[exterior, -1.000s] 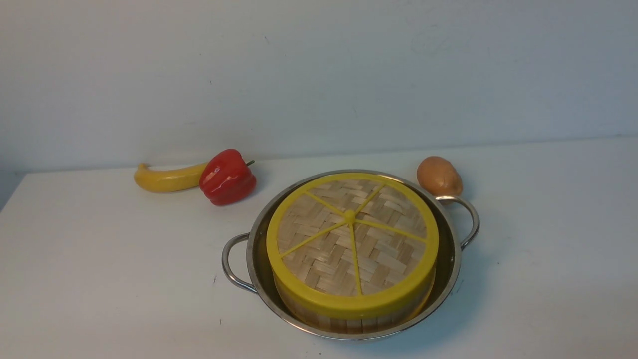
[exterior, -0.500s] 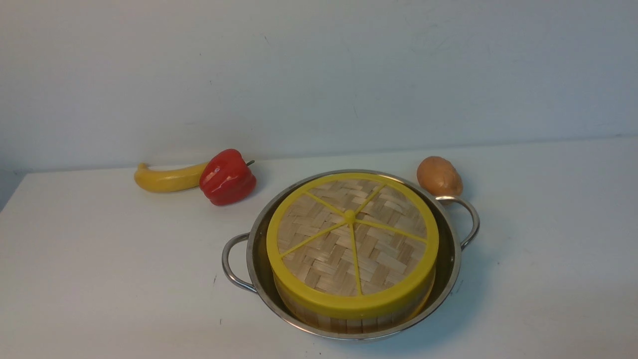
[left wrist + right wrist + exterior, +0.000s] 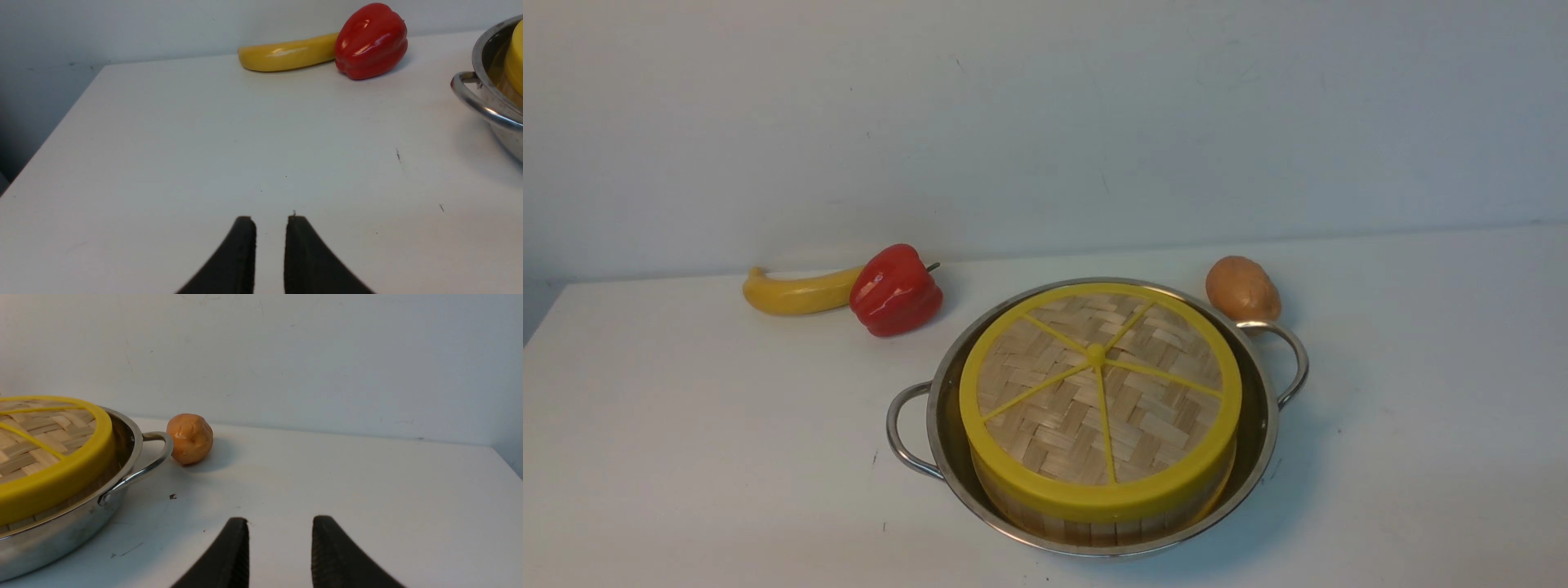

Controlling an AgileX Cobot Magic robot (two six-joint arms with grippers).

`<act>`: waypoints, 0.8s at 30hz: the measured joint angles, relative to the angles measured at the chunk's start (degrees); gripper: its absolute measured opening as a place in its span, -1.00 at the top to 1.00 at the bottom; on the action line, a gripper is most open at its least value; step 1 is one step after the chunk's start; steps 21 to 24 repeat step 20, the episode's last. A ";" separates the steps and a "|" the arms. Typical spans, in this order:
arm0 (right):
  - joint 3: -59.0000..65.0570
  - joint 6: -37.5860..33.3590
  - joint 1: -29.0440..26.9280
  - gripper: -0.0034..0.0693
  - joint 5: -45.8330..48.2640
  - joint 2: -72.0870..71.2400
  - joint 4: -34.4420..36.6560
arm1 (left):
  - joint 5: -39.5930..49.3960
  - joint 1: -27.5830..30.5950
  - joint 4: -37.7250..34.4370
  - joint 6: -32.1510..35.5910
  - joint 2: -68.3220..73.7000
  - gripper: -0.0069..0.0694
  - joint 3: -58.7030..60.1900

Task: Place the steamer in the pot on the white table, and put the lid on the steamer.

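The shiny steel pot stands on the white table, a little right of centre. Inside it sits the bamboo steamer; only its slatted side wall shows. The woven lid with the yellow rim rests flat on top and hides the steamer's inside. Neither arm appears in the front view. In the left wrist view my left gripper hovers over bare table to the pot's left, narrowly open and holding nothing. In the right wrist view my right gripper is open wider and holds nothing, to the right of the pot.
A yellow banana and a red bell pepper lie at the back left. A brown potato sits just behind the pot's right loop handle. A pale wall closes the far edge. The table's left edge is near the left gripper.
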 joint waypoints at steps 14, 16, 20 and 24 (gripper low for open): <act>0.00 0.00 0.00 0.25 0.00 0.00 0.00 | 0.00 0.00 0.00 0.00 0.00 0.50 0.00; 0.00 0.00 0.00 0.25 0.00 0.00 0.00 | 0.00 0.00 0.00 0.00 0.00 0.50 0.00; 0.00 0.00 0.00 0.25 0.00 0.00 0.00 | 0.00 0.00 0.00 0.00 0.00 0.49 0.00; 0.00 0.00 0.00 0.25 0.00 0.00 0.00 | 0.00 0.00 0.00 0.00 0.00 0.49 0.00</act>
